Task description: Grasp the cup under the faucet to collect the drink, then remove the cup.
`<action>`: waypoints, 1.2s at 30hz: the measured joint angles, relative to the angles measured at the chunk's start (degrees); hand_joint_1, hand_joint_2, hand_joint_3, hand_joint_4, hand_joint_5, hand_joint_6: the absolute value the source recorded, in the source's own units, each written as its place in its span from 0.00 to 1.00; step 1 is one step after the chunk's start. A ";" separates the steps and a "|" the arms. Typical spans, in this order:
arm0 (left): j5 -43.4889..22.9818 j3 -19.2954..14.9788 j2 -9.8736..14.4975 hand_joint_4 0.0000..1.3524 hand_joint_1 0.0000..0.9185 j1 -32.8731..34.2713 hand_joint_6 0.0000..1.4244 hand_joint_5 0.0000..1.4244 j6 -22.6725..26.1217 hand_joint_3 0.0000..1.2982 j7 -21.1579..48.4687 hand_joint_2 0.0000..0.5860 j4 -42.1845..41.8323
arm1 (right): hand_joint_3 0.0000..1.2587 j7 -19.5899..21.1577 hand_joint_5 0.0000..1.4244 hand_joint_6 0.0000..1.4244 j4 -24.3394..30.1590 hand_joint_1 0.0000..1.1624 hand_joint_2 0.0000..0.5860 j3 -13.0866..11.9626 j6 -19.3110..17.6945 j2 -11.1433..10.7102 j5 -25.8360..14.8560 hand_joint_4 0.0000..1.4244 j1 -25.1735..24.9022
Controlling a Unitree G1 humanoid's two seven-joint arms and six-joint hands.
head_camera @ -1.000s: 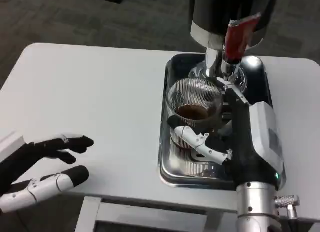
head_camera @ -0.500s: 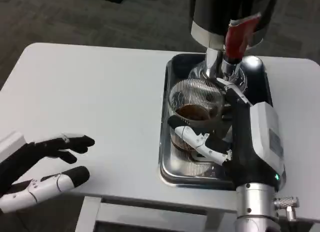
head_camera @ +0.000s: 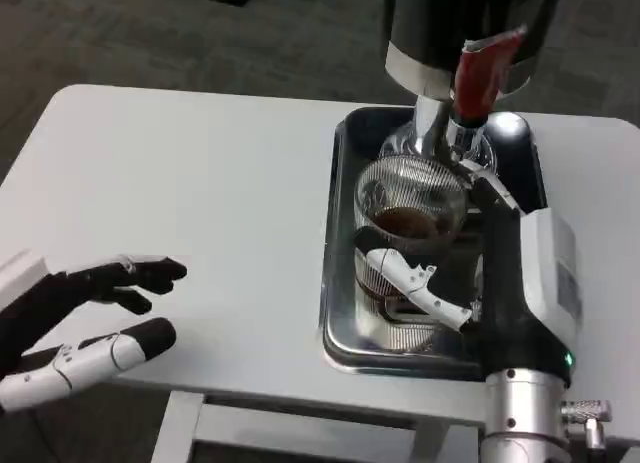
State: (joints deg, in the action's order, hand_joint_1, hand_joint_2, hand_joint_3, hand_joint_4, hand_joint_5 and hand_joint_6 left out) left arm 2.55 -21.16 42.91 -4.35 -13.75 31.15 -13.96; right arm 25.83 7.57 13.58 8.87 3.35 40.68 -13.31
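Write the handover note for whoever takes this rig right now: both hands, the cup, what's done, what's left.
Right hand: grips the ribbed clear cup from its right side, fingers wrapped round the lower wall.
Left hand: holds nothing, fingers apart, over the table's near-left edge.
Cup: over the metal tray, below the dispenser's faucet, dark drink in its bottom. I cannot tell whether any is pouring.
Done: cup grasped, some drink collected.
Left: finish filling if needed, then carry the cup out from under the faucet.

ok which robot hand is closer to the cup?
Right. The right robot hand grips the cup over the metal tray, under the faucet. The left robot hand is open, far off at the table's near-left edge.
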 measured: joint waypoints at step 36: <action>-0.06 2.92 -0.14 0.19 0.00 5.72 0.16 0.22 -2.71 0.20 -0.01 0.19 3.65 | 0.72 -5.05 0.92 1.00 7.78 0.70 0.34 -6.70 -4.12 -5.14 -5.10 0.75 7.27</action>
State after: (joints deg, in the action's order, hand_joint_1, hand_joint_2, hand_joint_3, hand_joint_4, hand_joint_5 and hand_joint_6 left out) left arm 2.49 -18.24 42.76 1.37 -16.46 31.14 -10.31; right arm 20.78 15.35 6.88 4.76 -1.79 35.58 -6.04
